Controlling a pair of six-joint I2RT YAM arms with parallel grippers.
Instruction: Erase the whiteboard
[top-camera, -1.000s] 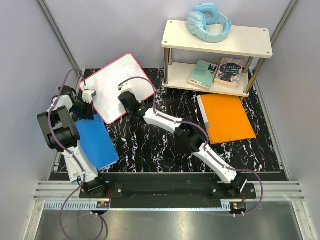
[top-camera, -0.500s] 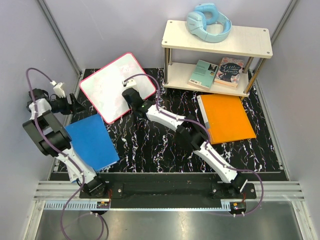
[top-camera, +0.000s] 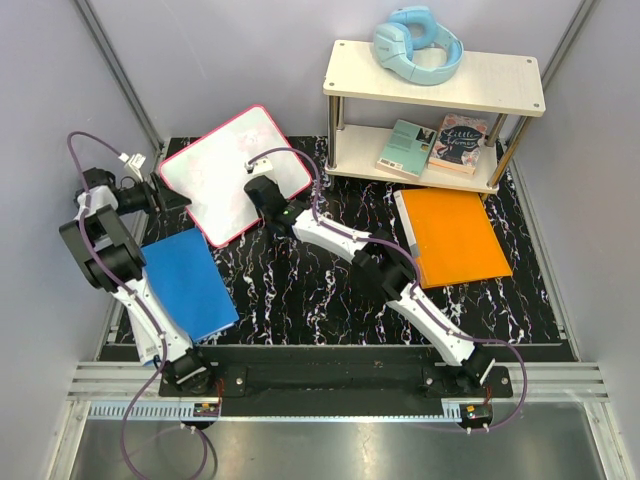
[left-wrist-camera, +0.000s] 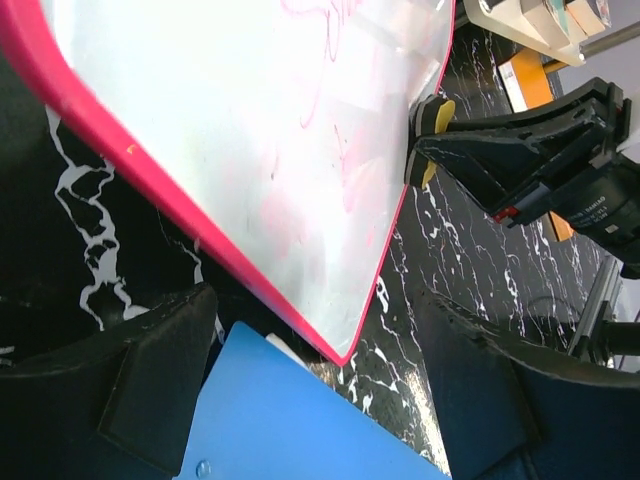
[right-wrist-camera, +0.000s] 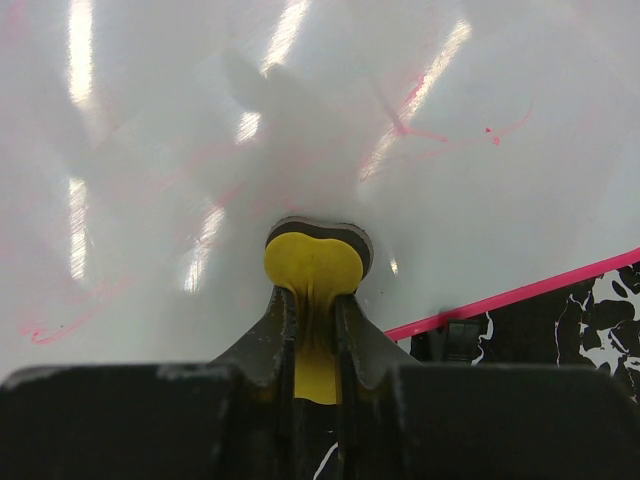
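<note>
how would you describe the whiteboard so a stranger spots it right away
Start at the black marbled mat and go to its far left corner, left of the wooden shelf. The whiteboard lies there at an angle. Unlike the blue folder and orange folder, it is glossy white with a pink-red rim.

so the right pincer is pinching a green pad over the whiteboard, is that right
Not quite: the pad is yellow, not green. The right wrist view shows it plainly, with the right pincer shut on it over the whiteboard.
</note>
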